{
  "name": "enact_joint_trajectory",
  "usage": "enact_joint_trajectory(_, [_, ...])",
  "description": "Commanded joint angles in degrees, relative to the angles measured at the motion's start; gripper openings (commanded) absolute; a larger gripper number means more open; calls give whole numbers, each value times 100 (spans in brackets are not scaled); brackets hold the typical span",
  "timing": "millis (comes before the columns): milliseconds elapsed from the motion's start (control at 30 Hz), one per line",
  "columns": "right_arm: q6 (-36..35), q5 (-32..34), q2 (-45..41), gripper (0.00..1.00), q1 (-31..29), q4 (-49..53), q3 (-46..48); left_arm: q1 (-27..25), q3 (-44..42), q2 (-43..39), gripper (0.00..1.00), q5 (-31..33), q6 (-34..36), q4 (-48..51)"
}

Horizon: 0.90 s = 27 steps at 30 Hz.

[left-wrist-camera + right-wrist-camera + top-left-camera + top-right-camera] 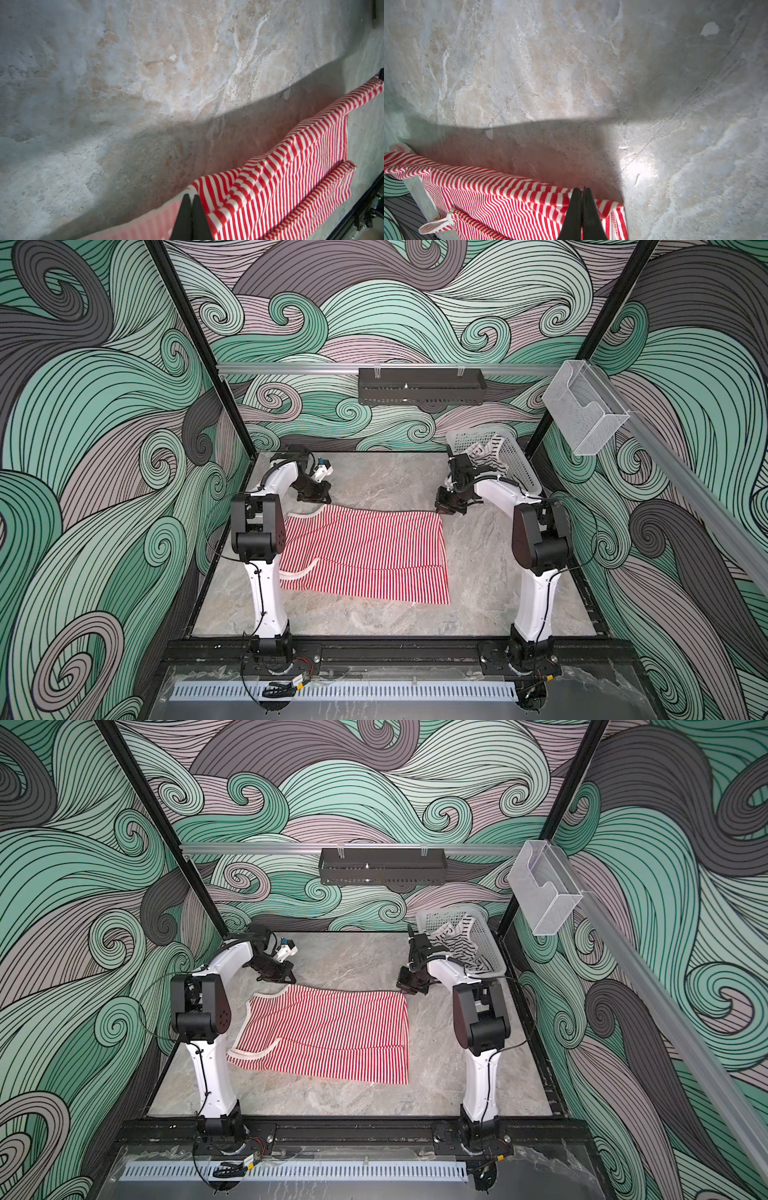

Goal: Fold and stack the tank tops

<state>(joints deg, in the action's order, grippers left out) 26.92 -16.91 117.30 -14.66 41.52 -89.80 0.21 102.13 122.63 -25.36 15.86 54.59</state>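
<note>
Pinching the limp, light red top [365,556] by its far corners with left pincer [191,196] and right pincer [583,190] clamped shut, likely sagging between.

Behind the red top [365,556] the table [382,477] is bare, with free room to pass. Right of the top is bare too. Behind-right of it, the basket [519,464] blocks the corner.
</note>
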Motion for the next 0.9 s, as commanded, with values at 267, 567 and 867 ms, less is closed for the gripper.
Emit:
enact_joint_trajectory(267, [-51, -243, -881, 0, -37, -330, 1000, 67, -685, -837, 0, -258, 122, -7])
enact_joint_trajectory(567, [32, -275, -1618, 0, -342, -429, 1810, 62, -1898, -1740, 0, -85, 376, -210])
enact_joint_trajectory(867, [51, -113, -2097, 0, -743, -464, 2630, 80, -2940, -2187, 0, 355, 587, -531])
